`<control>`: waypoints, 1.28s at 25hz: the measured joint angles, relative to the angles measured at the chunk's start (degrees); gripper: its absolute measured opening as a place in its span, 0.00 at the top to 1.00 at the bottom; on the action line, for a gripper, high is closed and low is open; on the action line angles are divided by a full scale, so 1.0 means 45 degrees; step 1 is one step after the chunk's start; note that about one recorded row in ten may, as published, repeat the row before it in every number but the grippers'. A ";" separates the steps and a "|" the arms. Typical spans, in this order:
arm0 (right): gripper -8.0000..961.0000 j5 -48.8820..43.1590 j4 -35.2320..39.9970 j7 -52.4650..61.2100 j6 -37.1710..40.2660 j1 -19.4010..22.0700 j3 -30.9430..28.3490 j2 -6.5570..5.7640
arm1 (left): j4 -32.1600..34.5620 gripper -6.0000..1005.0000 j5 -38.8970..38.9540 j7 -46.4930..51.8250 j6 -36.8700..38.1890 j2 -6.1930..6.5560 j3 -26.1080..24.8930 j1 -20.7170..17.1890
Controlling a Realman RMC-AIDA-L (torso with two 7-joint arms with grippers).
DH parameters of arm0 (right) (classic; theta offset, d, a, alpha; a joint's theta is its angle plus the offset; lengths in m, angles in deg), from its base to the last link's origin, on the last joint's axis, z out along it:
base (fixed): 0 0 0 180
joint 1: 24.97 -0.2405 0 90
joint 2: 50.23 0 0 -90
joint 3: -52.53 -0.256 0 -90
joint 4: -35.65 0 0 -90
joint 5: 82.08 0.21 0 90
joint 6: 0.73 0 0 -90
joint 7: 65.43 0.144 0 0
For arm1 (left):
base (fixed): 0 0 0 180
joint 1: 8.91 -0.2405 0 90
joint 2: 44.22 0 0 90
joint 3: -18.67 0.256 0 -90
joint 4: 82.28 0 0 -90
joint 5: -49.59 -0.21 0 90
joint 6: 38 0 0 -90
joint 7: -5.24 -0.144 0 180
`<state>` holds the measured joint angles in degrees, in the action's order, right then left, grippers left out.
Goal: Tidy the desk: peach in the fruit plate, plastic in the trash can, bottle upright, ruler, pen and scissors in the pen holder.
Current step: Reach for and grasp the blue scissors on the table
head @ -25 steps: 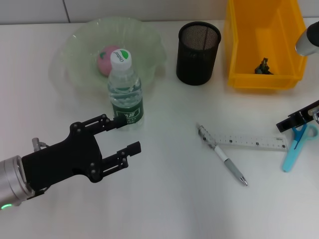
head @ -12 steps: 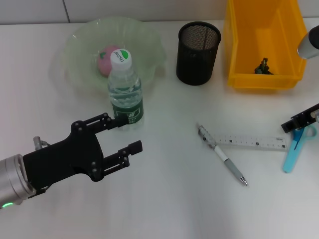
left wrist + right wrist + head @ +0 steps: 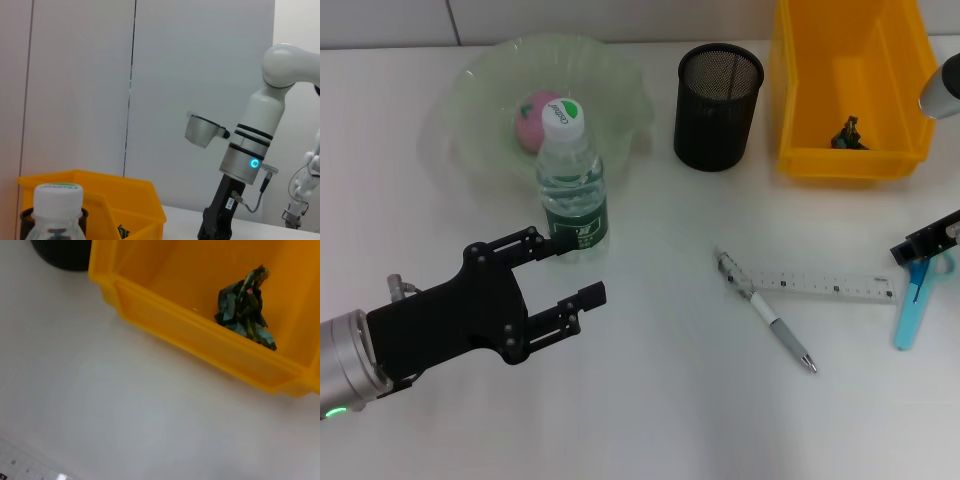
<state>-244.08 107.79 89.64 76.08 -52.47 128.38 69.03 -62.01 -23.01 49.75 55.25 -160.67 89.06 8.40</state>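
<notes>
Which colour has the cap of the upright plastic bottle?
The clear bottle's cap is white with green print, clearest in the head view.

The desk is viewed from above and ahead by the head camera. A low, level outlook across the desk is given by the left wrist camera. The yellow bin (image 3: 210, 355) is seen close from above by the right wrist camera, and is shared by all three views (image 3: 848, 90) (image 3: 125, 200).

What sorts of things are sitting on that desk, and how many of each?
Containers: 3 (fruit plate, pen holder, yellow trash bin)
Stationery: 3 (ruler, pen, scissors)
Fruit: 1 (peach)
Bottles: 1 (water bottle)
Rubbish: 1 (crumpled plastic)
Total: 9
</notes>
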 joint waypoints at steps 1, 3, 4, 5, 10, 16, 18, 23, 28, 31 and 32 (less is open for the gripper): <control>0.54 0.0007 0.0022 -0.0002 -0.0002 0.0023 0.0000 0.0000 | -0.0002 0.37 0.0000 -0.0001 0.0000 0.0000 0.0001 0.0001; 0.54 0.0033 0.0100 -0.0006 -0.0009 0.0089 -0.0014 0.0000 | -0.0007 0.37 0.0000 -0.0003 0.0000 0.0000 0.0000 0.0000; 0.54 0.0033 0.0100 -0.0006 -0.0009 0.0089 -0.0014 0.0000 | -0.0007 0.37 0.0000 -0.0003 0.0000 0.0000 0.0000 0.0000; 0.54 0.0040 0.0186 -0.0007 -0.0012 0.0142 -0.0038 0.0001 | -0.0009 0.37 0.0000 -0.0004 -0.0004 0.0000 0.0000 0.0000; 0.54 0.0575 0.0953 -0.0119 0.0005 0.0602 -0.0155 -0.0001 | 0.0043 0.37 0.0000 -0.0009 0.0058 0.0000 -0.0035 -0.0017; 0.54 0.1645 0.2166 -0.0974 0.0292 0.1262 -0.1292 0.0031 | 0.0080 0.37 0.0000 0.0014 0.0172 -0.0005 -0.0044 -0.0006; 0.56 0.2232 0.2710 -0.1426 0.0367 0.1629 -0.1832 0.0044 | 0.0088 0.37 0.0000 0.0034 0.0241 -0.0014 -0.0043 0.0001; 0.66 0.3244 0.3113 -0.2072 0.0454 0.1996 -0.2560 0.0042 | 0.0103 0.36 0.0000 0.0076 0.0408 -0.0034 -0.0042 0.0017; 0.79 0.3292 0.3191 -0.2319 0.0959 0.1919 -0.2762 0.0004 | 0.0106 0.36 0.0000 0.0095 0.0495 -0.0048 -0.0054 0.0021; 0.77 0.2680 0.3363 -0.2002 0.1674 0.1556 -0.2773 -0.0021 | 0.0106 0.36 0.0000 0.0101 0.0522 -0.0065 -0.0024 0.0021; 0.76 0.2428 0.3464 -0.1809 0.1844 0.1480 -0.2741 -0.0015 | 0.0106 0.36 0.0000 0.0099 0.0525 -0.0069 -0.0020 0.0022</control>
<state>-233.16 123.38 81.50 84.38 -45.81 116.04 68.97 -61.53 -23.01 50.20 57.62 -160.98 88.97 8.50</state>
